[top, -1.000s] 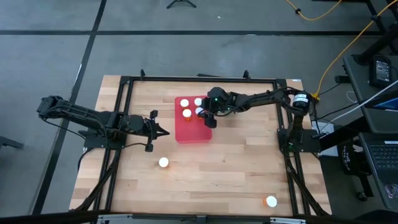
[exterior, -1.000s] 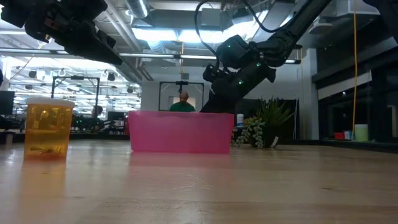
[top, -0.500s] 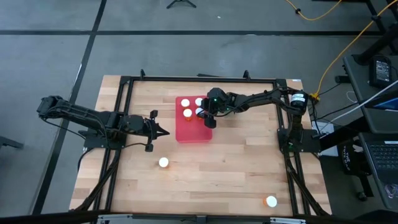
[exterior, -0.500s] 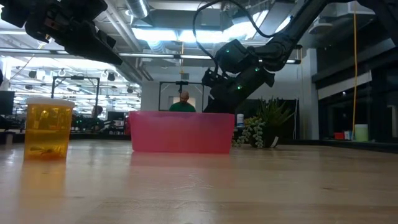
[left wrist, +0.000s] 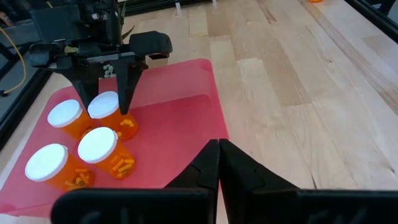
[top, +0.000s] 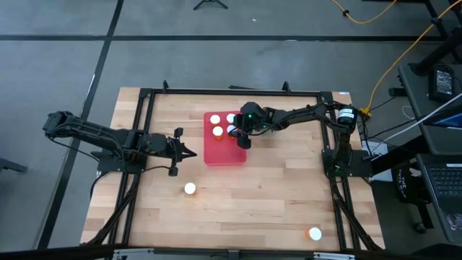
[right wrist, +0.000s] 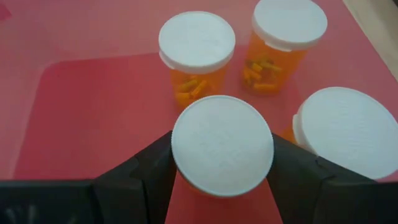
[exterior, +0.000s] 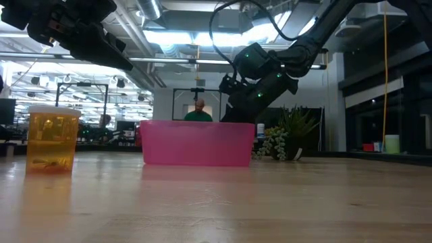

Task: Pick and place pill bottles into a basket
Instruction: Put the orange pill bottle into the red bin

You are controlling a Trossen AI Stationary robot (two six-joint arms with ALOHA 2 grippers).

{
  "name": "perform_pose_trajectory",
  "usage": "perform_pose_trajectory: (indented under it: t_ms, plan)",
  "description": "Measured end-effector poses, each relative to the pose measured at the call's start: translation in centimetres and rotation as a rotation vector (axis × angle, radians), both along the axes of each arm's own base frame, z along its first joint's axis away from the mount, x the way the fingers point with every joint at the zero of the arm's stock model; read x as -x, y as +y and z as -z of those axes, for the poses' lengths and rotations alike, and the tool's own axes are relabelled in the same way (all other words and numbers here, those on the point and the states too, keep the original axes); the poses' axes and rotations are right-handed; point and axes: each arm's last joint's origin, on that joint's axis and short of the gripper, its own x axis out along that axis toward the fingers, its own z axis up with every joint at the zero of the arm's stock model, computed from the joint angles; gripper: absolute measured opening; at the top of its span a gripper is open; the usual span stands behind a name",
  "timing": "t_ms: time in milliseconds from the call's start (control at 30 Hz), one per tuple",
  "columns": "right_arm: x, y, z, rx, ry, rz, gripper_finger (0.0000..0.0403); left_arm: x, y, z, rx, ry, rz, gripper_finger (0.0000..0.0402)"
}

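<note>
While parked left of the basket (top: 220,141), left claw (top: 189,154) clenched, empty. Inside basket: four pill bottles (right wrist: 197,53) upright, clustered. Right claw (right wrist: 222,163) lowered into basket, fingers either side of one bottle (right wrist: 222,144), touching its cap. Two more bottles (top: 190,189) loose on the counter (top: 274,195), well apart.

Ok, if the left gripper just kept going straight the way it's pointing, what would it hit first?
Probably the basket: the shut left gripper points at its near wall, with the pill bottles beyond. Its height is unclear, so it might pass above the rim.
</note>
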Motion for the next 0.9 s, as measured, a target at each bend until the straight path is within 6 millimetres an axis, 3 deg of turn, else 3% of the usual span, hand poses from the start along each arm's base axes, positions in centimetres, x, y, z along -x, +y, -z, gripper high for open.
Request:
perform_pose_trajectory:
  t_ms: [200,533,900]
  plan:
    - [0.01,0.0,0.01,-0.004,0.0,0.003,0.0224,0.0,0.0,0.0,0.0,0.0,0.0,0.001]
    - [0.01,0.02,0.02,-0.016,-0.001,0.012,0.0281,0.0,0.0,0.0,0.0,0.0,0.0,0.0002]
    - [0.12,0.05,-0.28,-0.013,-0.001,0.015,0.0284,0.0,0.0,0.0,0.0,0.0,0.0,0.0005]
